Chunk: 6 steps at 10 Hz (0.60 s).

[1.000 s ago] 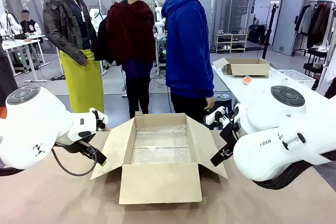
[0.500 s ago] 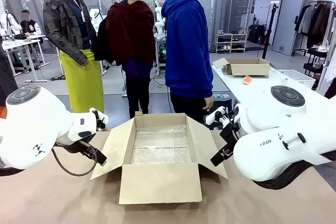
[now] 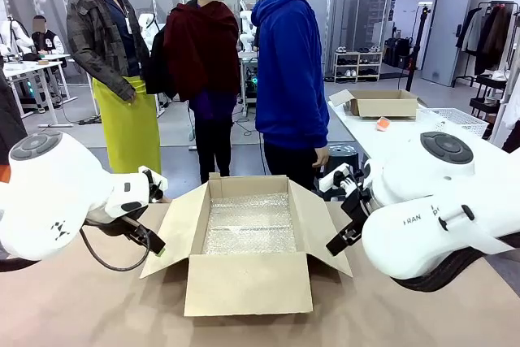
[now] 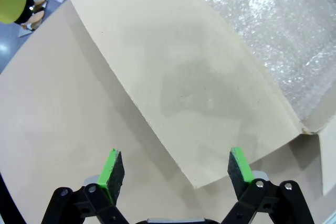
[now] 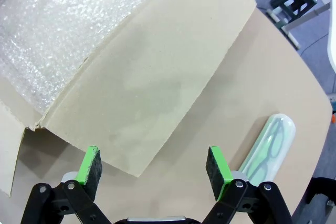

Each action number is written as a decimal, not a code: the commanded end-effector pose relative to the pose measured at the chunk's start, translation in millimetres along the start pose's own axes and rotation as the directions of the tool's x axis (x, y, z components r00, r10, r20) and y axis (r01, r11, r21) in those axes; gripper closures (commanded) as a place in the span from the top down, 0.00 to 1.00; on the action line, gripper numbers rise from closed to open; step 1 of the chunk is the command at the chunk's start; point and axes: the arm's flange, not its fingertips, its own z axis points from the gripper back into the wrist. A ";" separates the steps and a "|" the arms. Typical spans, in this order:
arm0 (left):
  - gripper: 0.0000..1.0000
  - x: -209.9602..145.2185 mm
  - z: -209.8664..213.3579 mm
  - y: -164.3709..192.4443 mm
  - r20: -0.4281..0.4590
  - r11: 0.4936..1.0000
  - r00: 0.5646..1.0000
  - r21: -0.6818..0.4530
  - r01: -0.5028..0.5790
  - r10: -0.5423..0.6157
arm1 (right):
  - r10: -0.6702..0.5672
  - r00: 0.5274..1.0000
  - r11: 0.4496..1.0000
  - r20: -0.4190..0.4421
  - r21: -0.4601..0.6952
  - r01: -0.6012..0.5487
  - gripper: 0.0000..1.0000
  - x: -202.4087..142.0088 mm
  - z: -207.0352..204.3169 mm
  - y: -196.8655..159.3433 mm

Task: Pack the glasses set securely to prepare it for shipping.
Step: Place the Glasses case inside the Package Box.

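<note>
An open brown cardboard box [image 3: 248,282], lined with bubble wrap [image 3: 248,223], stands in the middle of the table with its flaps spread. My left gripper [image 3: 154,245] hangs open over the outer edge of the left flap [image 4: 194,93], nothing between its green pads [image 4: 111,169]. My right gripper [image 3: 337,243] is open too, above the right flap [image 5: 152,82]. A pale mint-green glasses case [image 5: 268,148] of the glasses set lies on the table beside that flap, just past my right fingertip [image 5: 216,167], with spectacles showing through it.
A person in a blue hoodie [image 3: 288,71] stands at the table's far side behind the box. The brown tabletop [image 3: 97,306] has free room in front of the box. A second table at the back right holds another cardboard box [image 3: 378,103].
</note>
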 end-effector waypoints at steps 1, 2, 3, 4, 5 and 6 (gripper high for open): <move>1.00 9.2 44.0 16.6 -0.035 0.997 0.998 -0.057 0.052 -0.054 | -0.105 0.994 0.994 0.002 -0.032 0.105 1.00 4.0 35.0 -13.7; 1.00 15.1 67.5 23.7 -0.022 0.994 0.997 -0.082 0.069 -0.071 | -0.162 0.987 0.985 -0.018 -0.057 0.160 1.00 4.6 52.9 -25.3; 1.00 18.6 90.9 30.8 -0.024 0.984 0.994 -0.146 0.104 -0.108 | -0.219 0.975 0.972 -0.045 -0.096 0.214 1.00 5.4 68.8 -37.9; 1.00 19.4 115.9 38.7 -0.021 0.964 0.987 -0.219 0.150 -0.159 | -0.315 0.947 0.946 -0.062 -0.092 0.309 1.00 5.2 84.8 -57.5; 1.00 17.3 134.6 46.9 0.003 0.941 0.982 -0.288 0.180 -0.187 | -0.376 0.922 0.924 -0.093 -0.109 0.366 1.00 4.5 91.6 -72.0; 1.00 15.6 148.0 55.3 0.049 0.933 0.978 -0.295 0.207 -0.201 | -0.414 0.901 0.909 -0.127 -0.117 0.400 1.00 5.2 95.2 -84.6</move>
